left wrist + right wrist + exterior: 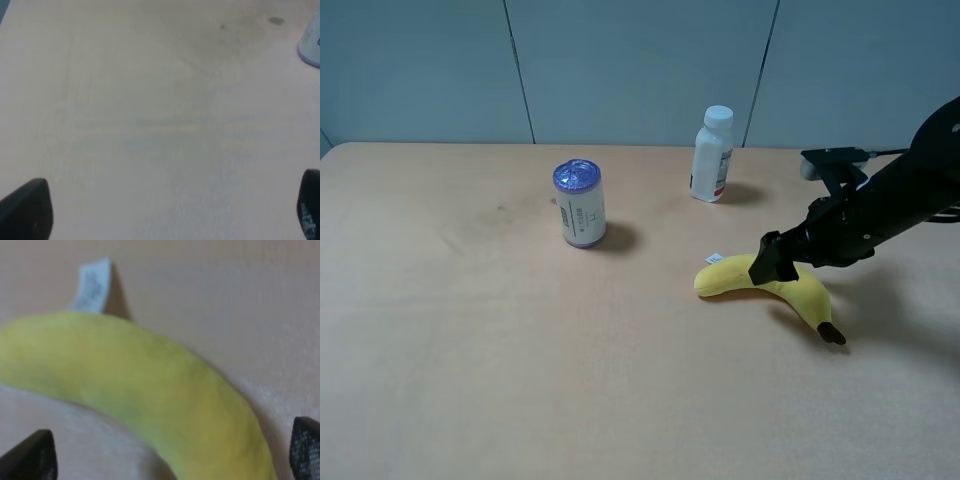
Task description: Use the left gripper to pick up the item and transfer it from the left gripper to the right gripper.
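On the table (470,380), the banana (735,276) lies crosswise, stem rightward, under the wide-open, empty right claw (775,262).

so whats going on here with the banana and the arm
The right gripper hovers right over the middle of the yellow plush banana, jaws spread wide and not clamping it. The banana lies flat on the wooden table, its brown stem tip pointing toward the camera side. The left gripper is also open, over bare table with nothing between its jaws. A purple-lidded can and a white bottle with a red label stand untouched farther back.
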You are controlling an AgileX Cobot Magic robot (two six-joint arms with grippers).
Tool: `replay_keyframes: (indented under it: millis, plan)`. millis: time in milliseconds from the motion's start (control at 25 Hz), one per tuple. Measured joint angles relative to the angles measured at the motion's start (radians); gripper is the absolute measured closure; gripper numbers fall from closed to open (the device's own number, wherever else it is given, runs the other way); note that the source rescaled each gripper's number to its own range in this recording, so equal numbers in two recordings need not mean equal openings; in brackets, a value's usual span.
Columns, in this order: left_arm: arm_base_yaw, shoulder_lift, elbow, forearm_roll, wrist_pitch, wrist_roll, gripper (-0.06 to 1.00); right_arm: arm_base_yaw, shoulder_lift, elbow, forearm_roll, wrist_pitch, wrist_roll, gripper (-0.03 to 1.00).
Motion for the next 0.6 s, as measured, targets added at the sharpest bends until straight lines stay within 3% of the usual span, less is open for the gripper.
replay_keyframes:
  millis: [120, 440, 600]
  plan:
    - [0.000, 0.000, 0.000, 0.000, 0.000, 0.000, -0.03, 0.000, -0.047, -0.063, -0.045, 0.084, 0.057, -0.02]
    - [0.000, 0.000, 0.000, 0.000, 0.000, 0.000, -0.03, 0.000, -0.239, -0.191, -0.289, 0.351, 0.311, -0.02]
    - [0.000, 0.000, 0.000, 0.000, 0.000, 0.000, -0.03, 0.000, -0.360, -0.215, -0.344, 0.497, 0.395, -0.03]
